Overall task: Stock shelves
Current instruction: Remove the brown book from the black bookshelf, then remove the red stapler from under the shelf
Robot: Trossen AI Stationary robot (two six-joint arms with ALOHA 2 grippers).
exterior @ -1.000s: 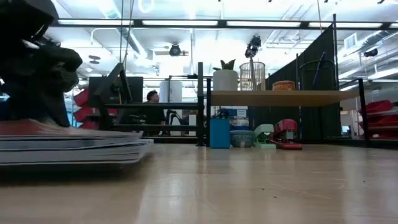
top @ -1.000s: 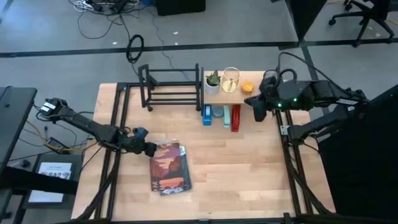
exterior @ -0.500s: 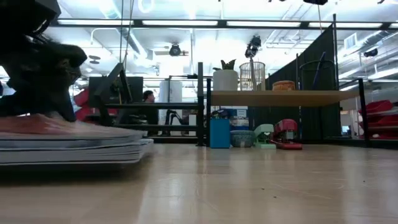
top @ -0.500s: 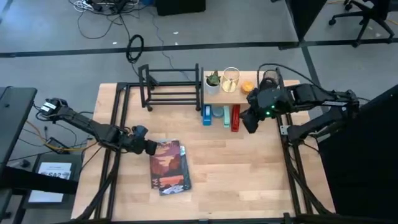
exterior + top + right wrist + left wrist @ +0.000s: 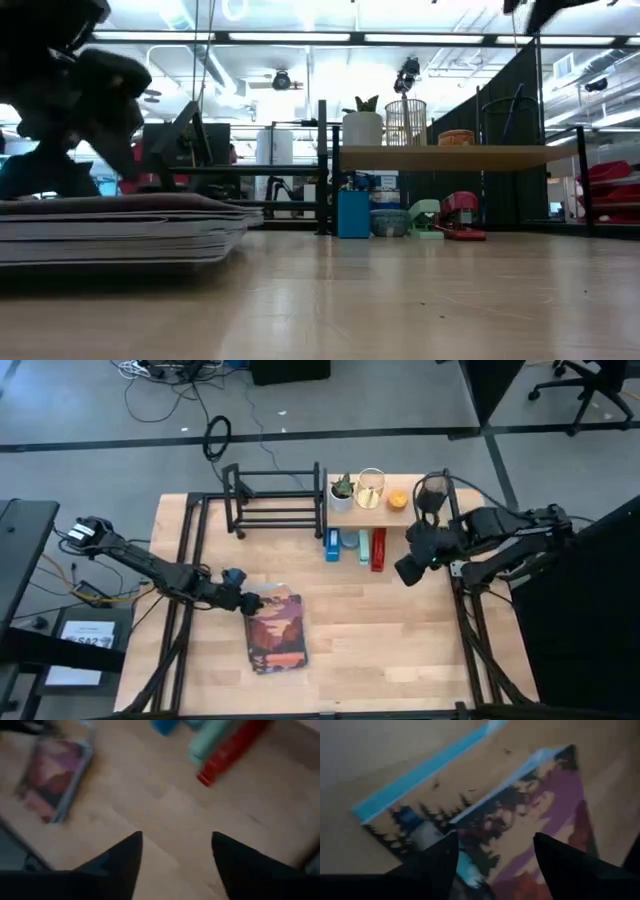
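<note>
- the black metal-bar rack [image 5: 275, 500] stands at the table's far edge, with the wooden plank shelf [image 5: 378, 510] touching its right end; both lie well apart from the left gripper [image 5: 247, 601] but only the shelf is nearer the right gripper [image 5: 408, 571].
- a plant pot [image 5: 342, 490], a wire cup [image 5: 371, 487] and an orange item [image 5: 398, 500] sit on the plank; a blue box [image 5: 333, 546], a teal thing [image 5: 351, 541] and a red stapler [image 5: 379, 549] stand beneath it.
- the left gripper, fingers spread, is over the far-left corner of the stack of magazines [image 5: 276, 632].
- the right gripper hangs with fingers apart above bare table [image 5: 380, 630], just right of the stapler.
</note>
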